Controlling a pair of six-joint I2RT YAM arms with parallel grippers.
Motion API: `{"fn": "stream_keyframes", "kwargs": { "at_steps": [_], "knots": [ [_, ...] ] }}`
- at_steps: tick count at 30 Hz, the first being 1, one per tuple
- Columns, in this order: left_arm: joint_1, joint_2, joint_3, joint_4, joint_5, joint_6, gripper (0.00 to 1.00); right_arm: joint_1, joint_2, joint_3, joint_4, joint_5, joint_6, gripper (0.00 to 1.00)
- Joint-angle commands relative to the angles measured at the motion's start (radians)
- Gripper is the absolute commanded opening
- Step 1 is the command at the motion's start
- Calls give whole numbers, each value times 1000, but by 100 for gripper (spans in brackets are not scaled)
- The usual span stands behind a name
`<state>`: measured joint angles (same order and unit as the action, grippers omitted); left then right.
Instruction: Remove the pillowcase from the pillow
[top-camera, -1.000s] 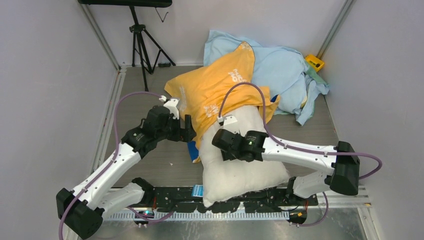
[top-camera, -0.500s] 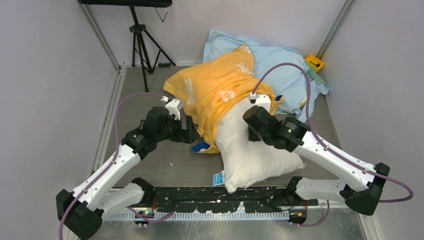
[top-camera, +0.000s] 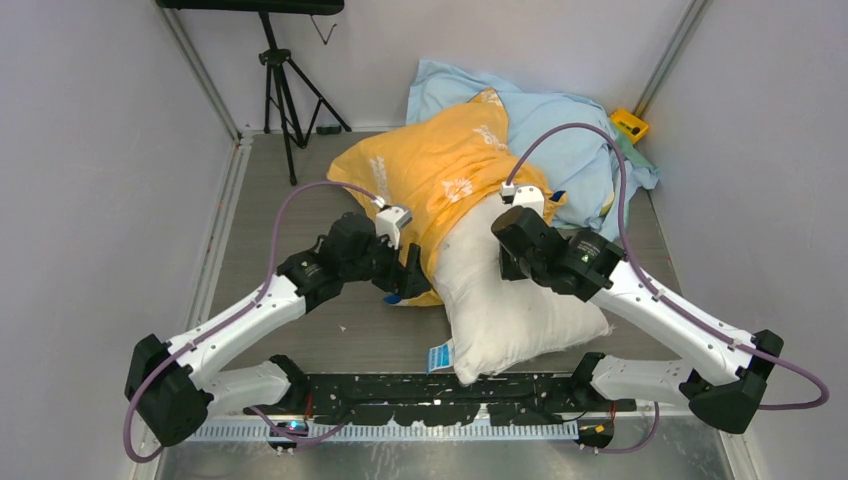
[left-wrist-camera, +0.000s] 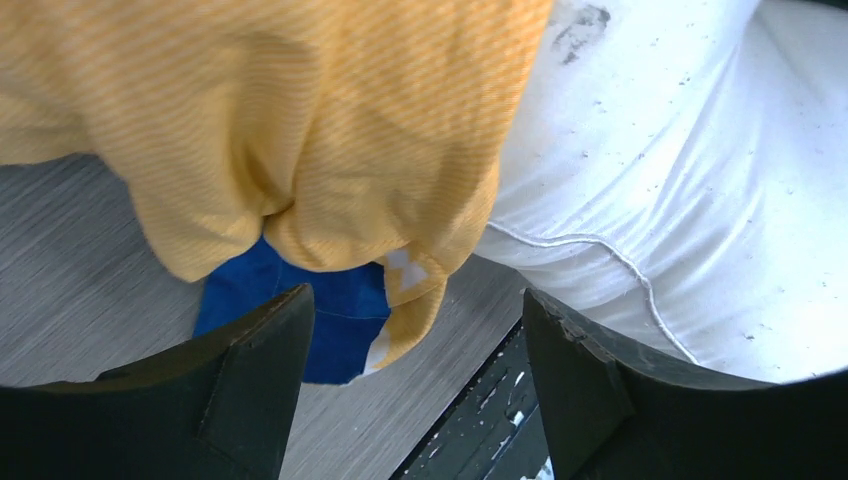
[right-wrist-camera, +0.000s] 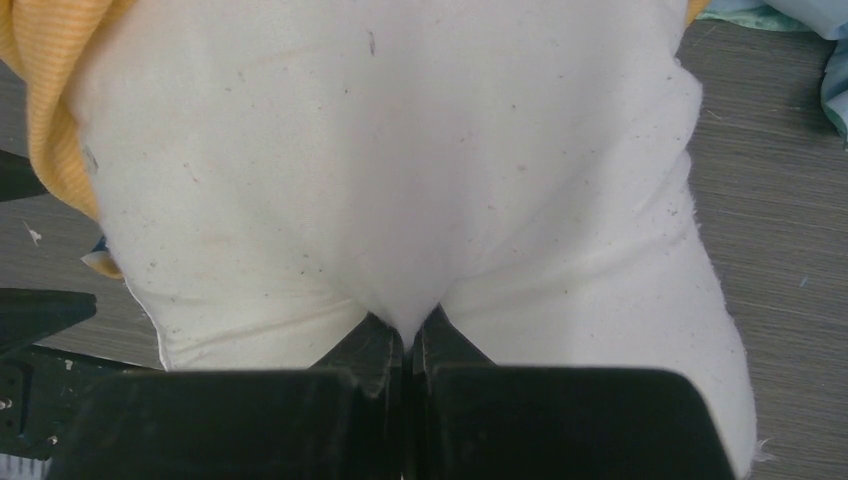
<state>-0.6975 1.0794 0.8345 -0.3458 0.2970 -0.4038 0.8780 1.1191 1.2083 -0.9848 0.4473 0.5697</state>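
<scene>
- Pillow (top-camera: 505, 310): white, speckled, lies at an angle in the middle of the table (top-camera: 290, 200). Its near end reaches the rail at the arm bases. Its far end is tucked inside the pillowcase (top-camera: 440, 180).
- Small blue-and-white tag (top-camera: 440, 354) sits at the pillow's near-left corner.
- Pillowcase: orange-yellow, bunched over the far half of the pillow, white printed marks facing up. Its far corner rests on a pale blue cloth (top-camera: 575, 140) heaped at the far right.
- Left wrist view: the pillowcase (left-wrist-camera: 300, 120) has its open hem gathered in a lump. Blue edging (left-wrist-camera: 310, 300) pokes out beneath it onto the table. The pillow (left-wrist-camera: 680, 200) is bare to the right of the hem, with a stitched seam showing.
- Left gripper (top-camera: 412, 274): jaws wide apart and holding nothing. It sits just beside the near-left hem of the pillowcase. In its own view the gripper (left-wrist-camera: 415, 300) has its fingers (left-wrist-camera: 250, 380) standing either side of the hanging hem. Cannot tell whether they touch it.
- Right gripper (top-camera: 505, 262): on the right side of the pillow, just near of the pillowcase edge. In its wrist view the gripper (right-wrist-camera: 405, 335) is closed tight, pinching a fold of the pillow (right-wrist-camera: 400, 150). Fabric puckers into the jaws. A strip of the pillowcase (right-wrist-camera: 50, 100) shows at far left.
- Also present: a black tripod (top-camera: 285, 80) at the far left and a yellow object (top-camera: 629, 123) in the far-right corner.
</scene>
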Motion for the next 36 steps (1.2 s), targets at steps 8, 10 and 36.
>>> {"fn": "stream_keyframes", "kwargs": {
  "at_steps": [8,10,36],
  "knots": [
    [22,178,61,75,-126,65,49,-33,-77,49,92,117,-6,0],
    [88,225,54,88,-83,46,30,-36,-115,37,100,152,-6,0],
    [339,-26,-122,124,-258,-191,61,-70,-378,-95,176,486,-146,0]
  ]
}}
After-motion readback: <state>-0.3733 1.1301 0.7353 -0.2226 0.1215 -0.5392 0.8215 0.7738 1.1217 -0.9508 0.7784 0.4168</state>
